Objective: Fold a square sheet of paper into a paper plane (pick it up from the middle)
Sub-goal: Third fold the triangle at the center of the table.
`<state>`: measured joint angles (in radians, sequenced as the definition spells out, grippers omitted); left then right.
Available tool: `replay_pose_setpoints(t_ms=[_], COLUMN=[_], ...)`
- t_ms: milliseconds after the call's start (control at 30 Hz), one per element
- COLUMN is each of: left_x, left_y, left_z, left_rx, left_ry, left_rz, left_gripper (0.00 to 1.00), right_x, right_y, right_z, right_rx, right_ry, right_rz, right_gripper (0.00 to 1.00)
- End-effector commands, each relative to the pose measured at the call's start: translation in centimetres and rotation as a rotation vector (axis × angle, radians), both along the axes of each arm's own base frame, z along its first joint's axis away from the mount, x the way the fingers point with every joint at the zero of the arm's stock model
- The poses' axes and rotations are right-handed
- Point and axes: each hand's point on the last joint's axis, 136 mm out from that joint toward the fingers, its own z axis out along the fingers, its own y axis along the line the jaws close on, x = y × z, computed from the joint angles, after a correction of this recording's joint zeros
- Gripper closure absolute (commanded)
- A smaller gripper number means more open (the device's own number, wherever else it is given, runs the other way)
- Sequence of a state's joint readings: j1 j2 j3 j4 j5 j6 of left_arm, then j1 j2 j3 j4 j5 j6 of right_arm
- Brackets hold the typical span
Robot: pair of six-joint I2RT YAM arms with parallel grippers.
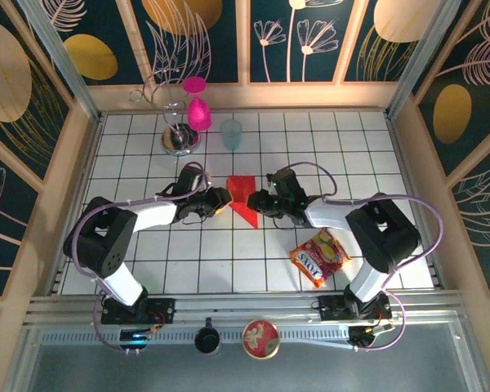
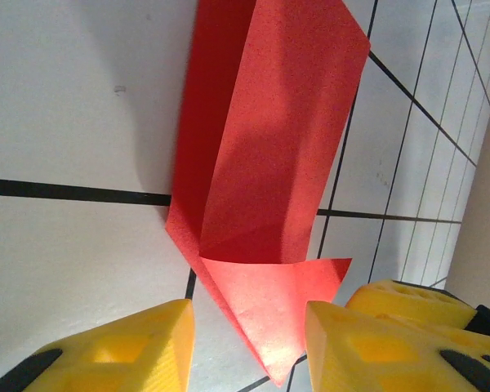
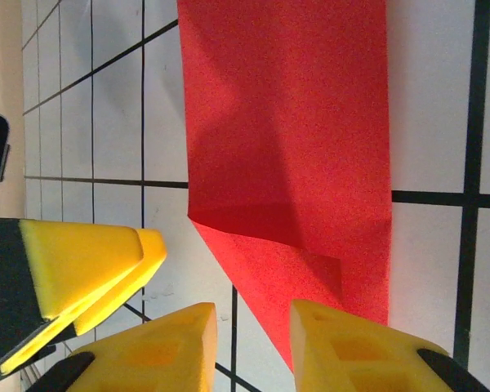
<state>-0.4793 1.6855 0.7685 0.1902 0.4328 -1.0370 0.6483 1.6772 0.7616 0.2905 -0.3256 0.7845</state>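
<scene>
Red paper (image 1: 243, 196), folded into a long shape that narrows to a point, lies flat on the white gridded desk (image 1: 147, 155) at the middle of the top view, its point toward the lower edge of the frame. The left fingers (image 1: 221, 201) sit at its left edge and the right fingers (image 1: 259, 201) at its right edge.

In the left wrist view the yellow left fingers (image 2: 114, 355) stand open at the bottom of the frame, with the pointed end of the paper (image 2: 269, 163) lying between them. The one at lower right looks to touch the paper's edge; the other is clear of it.

In the right wrist view the right fingers (image 3: 355, 351) are open by a narrow gap, with bare desk showing between them. The paper (image 3: 286, 122) spreads across the upper middle, a flap folded over low down, and its tip runs behind the finger at lower right.

At upper left of the top view a pink goblet (image 1: 198, 108) stands by a wire stand (image 1: 178, 139), with a pale blue cup (image 1: 231, 133) just to the right. A snack packet (image 1: 319, 256) lies at lower right, well apart from the paper.
</scene>
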Motion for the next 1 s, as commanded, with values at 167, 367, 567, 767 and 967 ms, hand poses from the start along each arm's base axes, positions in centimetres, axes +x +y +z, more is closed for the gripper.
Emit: replay_pose_setpoints(t_ms=[167,367,567,767,967], left_x=[0.3,1.0,1.0,0.9,0.6], left_y=[-1.5,-2.6,-3.4,-4.0,-4.3], left_z=[-1.2,-0.5,0.0,0.4,0.6], left_rx=[-0.035,-0.085,-0.137,-0.147,-0.141], left_ry=[0.028,0.003,-0.016,-0.063,-0.111], left_rz=[-0.053,-0.082,-0.116,-0.187,-0.256], left_gripper=[0.55,0.55,0.57,0.58,0.58], right_x=[0.7,0.7,0.8,0.9,1.1], right_y=[-0.3,-0.2,-0.4,-0.9,-1.3], right_z=[-0.2,-0.5,-0.8,-1.8,-2.7], right_rx=[0.028,0.034,0.029,-0.006,-0.027], right_ry=[-0.007,-0.003,0.003,0.028,0.048], right_rz=[-0.030,-0.028,-0.028,-0.041,-0.053], right_gripper=[0.70,0.72,0.75,0.80,0.81])
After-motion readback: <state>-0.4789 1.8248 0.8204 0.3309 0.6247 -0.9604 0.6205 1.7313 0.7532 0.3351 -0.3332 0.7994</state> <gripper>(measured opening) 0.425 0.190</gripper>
